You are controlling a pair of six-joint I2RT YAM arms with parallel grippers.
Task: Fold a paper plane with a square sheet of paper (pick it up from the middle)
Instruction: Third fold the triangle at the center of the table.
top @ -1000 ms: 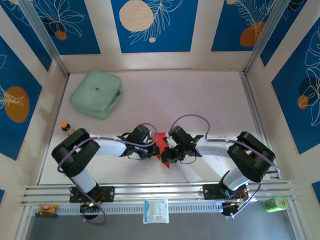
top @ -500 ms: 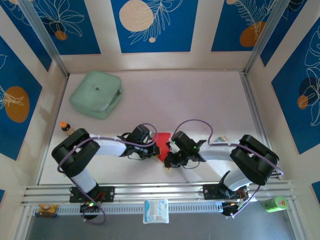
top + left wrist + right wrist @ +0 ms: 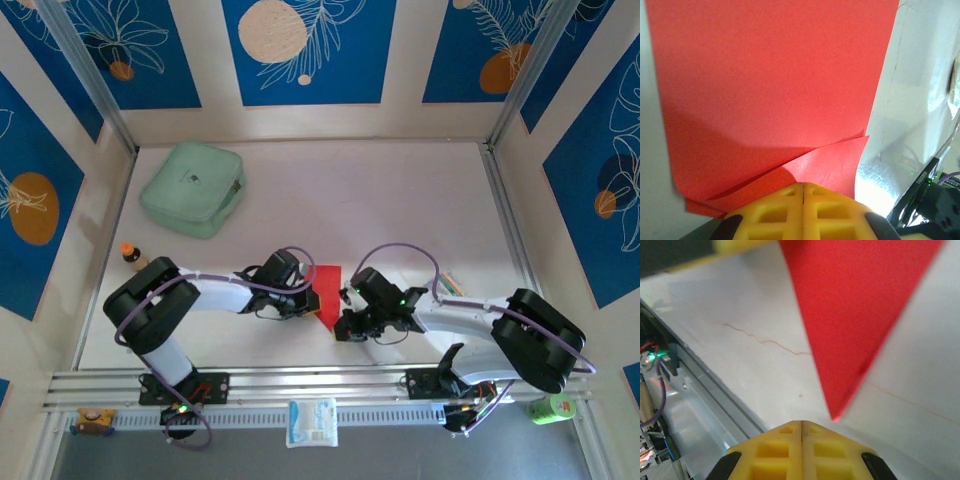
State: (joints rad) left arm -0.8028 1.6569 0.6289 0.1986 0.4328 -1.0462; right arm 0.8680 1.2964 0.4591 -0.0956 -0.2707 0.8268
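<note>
Pale tabletop [image 3: 400, 200] fills the floor of a booth, and along its near edge runs a metal rail [image 3: 350, 385]. In front of that rail lie a white packet [image 3: 312, 422] and, far to the right, a green can [image 3: 550, 407]. Both arms are bolted onto the rail and bend inward, so their grippers meet near the middle of the table's near half.

The red paper [image 3: 326, 285] lies flat on the table between them, folded, with a sharp corner pointing toward the rail. The left gripper [image 3: 306, 296] is at the paper's left edge. In its wrist view the left gripper [image 3: 804, 186] has its yellow fingers [image 3: 775, 212] clenched tight together, and the red paper [image 3: 770, 90] spreads out ahead of them. One loose layer lifts up to meet the fingertips. Whether they actually pinch it or only touch it cannot be told.

The right gripper [image 3: 346, 322] sits just beside the paper's pointed corner. In its wrist view the right gripper [image 3: 801, 424] is also clenched and grasps nothing. The corner of the red paper [image 3: 850, 315] ends just ahead of the fingertips and apart from them.

Farther back on the left stands a small bottle [image 3: 130, 255] with an orange cap. A green case [image 3: 193, 187] lies in the far left corner. Blue walls [image 3: 310, 50] with leaf drawings close the scene.
</note>
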